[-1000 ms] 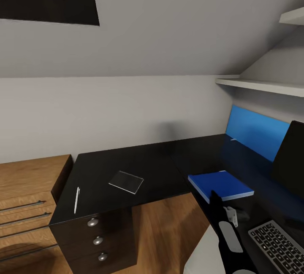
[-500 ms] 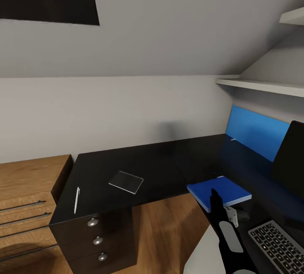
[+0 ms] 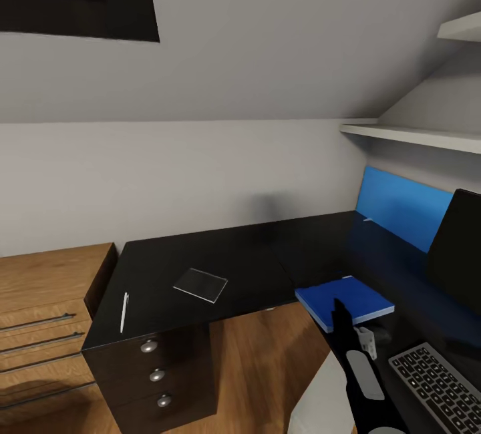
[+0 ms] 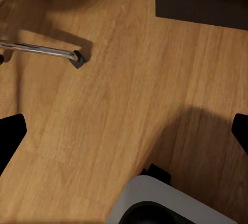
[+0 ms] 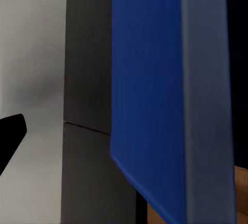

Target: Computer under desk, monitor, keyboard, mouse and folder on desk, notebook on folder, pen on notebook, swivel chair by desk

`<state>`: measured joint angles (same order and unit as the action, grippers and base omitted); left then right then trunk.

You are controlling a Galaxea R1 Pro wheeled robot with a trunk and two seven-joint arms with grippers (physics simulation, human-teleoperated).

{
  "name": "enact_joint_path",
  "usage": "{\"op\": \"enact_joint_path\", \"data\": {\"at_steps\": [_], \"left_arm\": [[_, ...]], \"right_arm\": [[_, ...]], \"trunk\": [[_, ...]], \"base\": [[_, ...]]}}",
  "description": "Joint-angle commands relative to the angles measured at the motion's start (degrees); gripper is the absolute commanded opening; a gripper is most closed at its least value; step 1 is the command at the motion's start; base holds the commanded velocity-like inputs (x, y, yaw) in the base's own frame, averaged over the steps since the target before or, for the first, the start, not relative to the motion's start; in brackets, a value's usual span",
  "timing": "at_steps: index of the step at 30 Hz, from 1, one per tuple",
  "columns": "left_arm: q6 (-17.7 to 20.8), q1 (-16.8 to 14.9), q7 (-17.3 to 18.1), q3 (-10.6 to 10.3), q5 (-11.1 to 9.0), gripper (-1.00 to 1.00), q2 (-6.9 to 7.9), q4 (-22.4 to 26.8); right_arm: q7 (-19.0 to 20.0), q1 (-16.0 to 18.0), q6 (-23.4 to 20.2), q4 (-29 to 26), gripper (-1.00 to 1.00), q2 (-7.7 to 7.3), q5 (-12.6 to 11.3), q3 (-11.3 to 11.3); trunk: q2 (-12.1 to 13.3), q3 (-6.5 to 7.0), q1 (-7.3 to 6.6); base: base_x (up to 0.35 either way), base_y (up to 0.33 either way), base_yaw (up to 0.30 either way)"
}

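Bright blue, the flat rectangular folder [image 3: 344, 300] lay on the glossy black L-shaped table [image 3: 267, 254], its near edge past the rim. The right pincer [image 3: 341, 314] reached to that edge; whether it pinched the folder could not be told. The left pincer's fingers [image 4: 10, 136] stood spread over the wooden floor [image 4: 119, 79]. The thin grey notebook [image 3: 200, 284] and white stick pen [image 3: 123, 312] lay well apart on the table.

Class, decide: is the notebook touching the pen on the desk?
Apart. The head view shows the notebook and the pen lying separately, with a plain stretch of bare black desk between them.
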<state>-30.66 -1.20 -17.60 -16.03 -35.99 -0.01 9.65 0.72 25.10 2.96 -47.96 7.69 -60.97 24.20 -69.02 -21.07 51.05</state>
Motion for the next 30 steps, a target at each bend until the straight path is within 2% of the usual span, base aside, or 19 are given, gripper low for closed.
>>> {"op": "enact_joint_path", "data": {"at_steps": [1,7,30], "left_arm": [[-0.10,-0.03,-0.50,-0.49,-0.11,1.00,0.01,0.02],[-0.10,-0.03,-0.48,-0.49,-0.10,1.00,0.03,0.02],[-0.10,-0.03,-0.51,-0.49,-0.12,1.00,0.01,0.02]], "right_arm": [[0.07,0.04,0.14,-0.03,1.00,0.04,-0.59,0.03],[0.08,0.04,0.20,-0.03,1.00,0.04,-0.56,-1.20],[0.17,0.04,0.23,-0.03,1.00,0.09,-0.24,-1.55]], "trunk": [[-0.04,-0.07,0.00],[1.96,0.83,-1.10],[1.96,0.83,-1.10]], "base": [[-0.007,0.000,0.000],[-0.002,0.000,0.000],[0.000,0.000,0.000]]}}
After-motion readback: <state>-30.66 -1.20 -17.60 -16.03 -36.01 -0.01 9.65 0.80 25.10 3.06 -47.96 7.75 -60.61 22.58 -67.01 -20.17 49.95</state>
